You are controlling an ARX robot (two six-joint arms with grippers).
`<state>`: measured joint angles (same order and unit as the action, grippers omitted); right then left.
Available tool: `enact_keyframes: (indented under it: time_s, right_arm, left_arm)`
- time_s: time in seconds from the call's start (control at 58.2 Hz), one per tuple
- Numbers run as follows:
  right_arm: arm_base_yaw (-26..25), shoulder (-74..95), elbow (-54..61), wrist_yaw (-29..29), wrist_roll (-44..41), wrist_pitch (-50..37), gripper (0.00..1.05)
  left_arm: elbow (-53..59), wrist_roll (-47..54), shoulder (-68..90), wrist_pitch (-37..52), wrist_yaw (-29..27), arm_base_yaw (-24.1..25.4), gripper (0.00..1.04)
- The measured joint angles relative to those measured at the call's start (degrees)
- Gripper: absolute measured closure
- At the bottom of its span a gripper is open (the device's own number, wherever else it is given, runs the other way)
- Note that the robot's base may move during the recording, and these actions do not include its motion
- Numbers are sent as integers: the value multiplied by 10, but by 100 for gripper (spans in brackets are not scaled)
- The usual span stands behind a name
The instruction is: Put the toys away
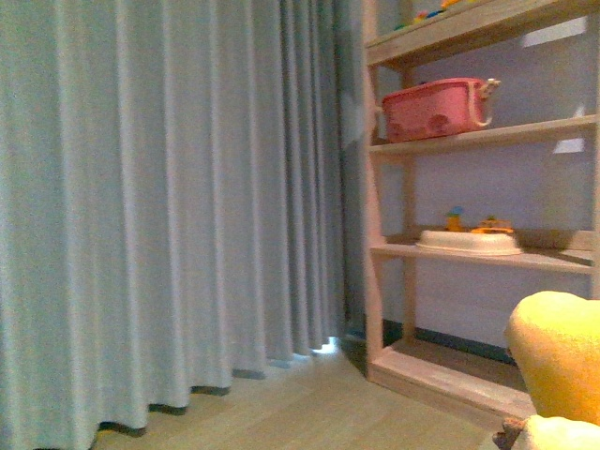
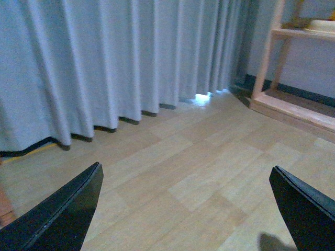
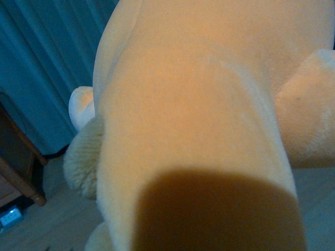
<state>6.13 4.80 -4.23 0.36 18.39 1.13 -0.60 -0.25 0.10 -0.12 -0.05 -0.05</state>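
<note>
**Position relative to jaws.** The plush animal (image 1: 558, 356) sits at the lower right edge of the front view, beside the foot of the wooden shelf unit (image 1: 375, 187). In the right wrist view it fills nearly the whole frame, hard up against the lens. The right jaws do not show, so I cannot tell whether they grip it. The left gripper (image 2: 186, 167) has its jaws spread wide above the wood-pattern floor (image 2: 209, 151), well apart from the plush, facing the grey curtain (image 1: 159, 206).

**Containers.** A pink basket (image 1: 436, 108) stands on an upper shelf; its contents are hidden. A white tray (image 1: 469, 243) on the shelf below holds small coloured toys (image 1: 455, 219), too blurred to name.

**Appearance.** The plush has soft, plump orange-yellow pile, with a paler cream fluffy part (image 3: 84, 157) at centre left of the right wrist view.
</note>
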Motion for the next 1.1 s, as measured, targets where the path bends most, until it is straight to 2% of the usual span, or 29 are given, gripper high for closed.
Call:
enact_keyframes:
  time_s: [1.099]
  right_arm:
    - [0, 0, 0, 2, 0, 0, 86]
  left_arm:
    - [0, 0, 0, 0, 0, 0, 6]
